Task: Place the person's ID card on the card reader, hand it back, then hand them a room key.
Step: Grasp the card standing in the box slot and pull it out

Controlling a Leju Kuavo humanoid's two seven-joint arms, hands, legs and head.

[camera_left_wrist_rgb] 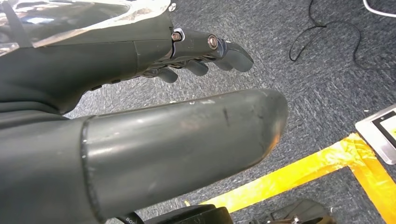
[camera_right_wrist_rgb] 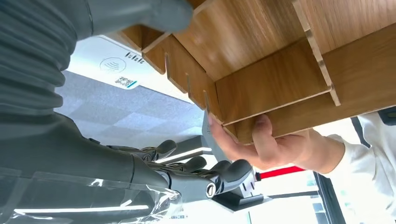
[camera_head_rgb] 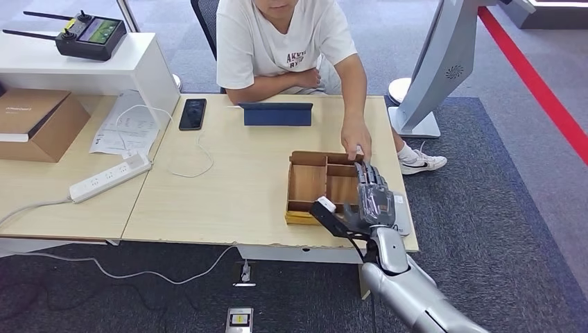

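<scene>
You'll find the card reader (camera_head_rgb: pixel 400 208) lying flat on the surface (camera_head_rgb: pixel 229 180) near its front right corner, just beside the wooden box (camera_head_rgb: pixel 308 184) and partly covered by the right hand (camera_head_rgb: pixel 371 198). It is a thin white slab; the right wrist view shows a contactless wave mark and a small code sticker on its face. The ID card (camera_right_wrist_rgb: pixel 208 135) appears there edge-on, a thin pale grey-blue sliver at the box's corner, pinched by the person's hand (camera_right_wrist_rgb: pixel 266 144). It is near the right hand's fingertips; you cannot tell whether they touch it.
</scene>
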